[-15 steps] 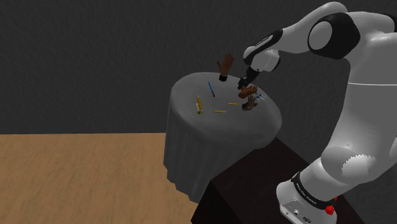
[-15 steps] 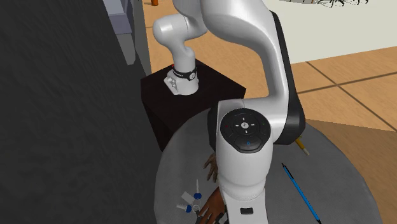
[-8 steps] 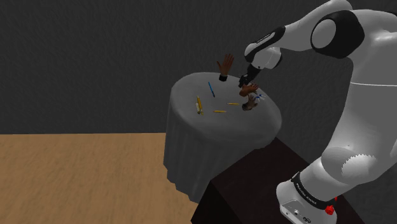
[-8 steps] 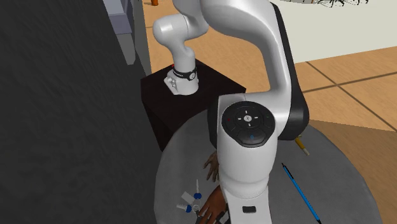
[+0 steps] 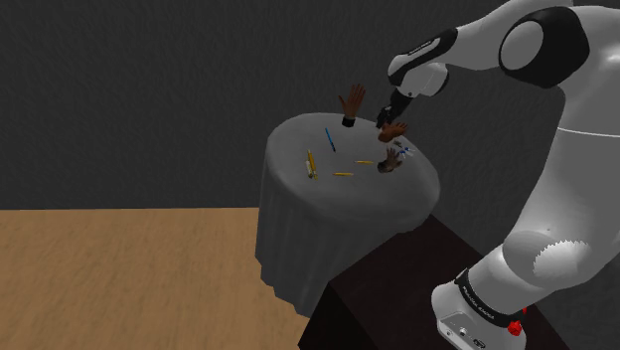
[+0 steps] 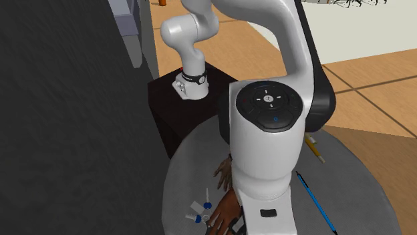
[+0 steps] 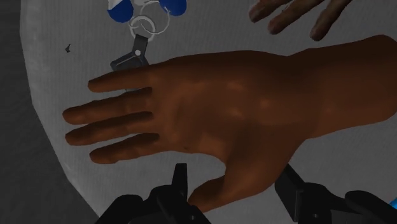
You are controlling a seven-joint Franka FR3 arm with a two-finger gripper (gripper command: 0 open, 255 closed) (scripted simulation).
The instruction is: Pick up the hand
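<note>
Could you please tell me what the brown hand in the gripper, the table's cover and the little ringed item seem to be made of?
Hand: smooth, brown and skin-like with a soft sheen, perhaps rubber or plastic; the look leaves it open. Table cover: grey cloth, judging by its hanging folds. Ringed item: thin pale rings that look metallic, with blue tags and a dark clip.
</note>
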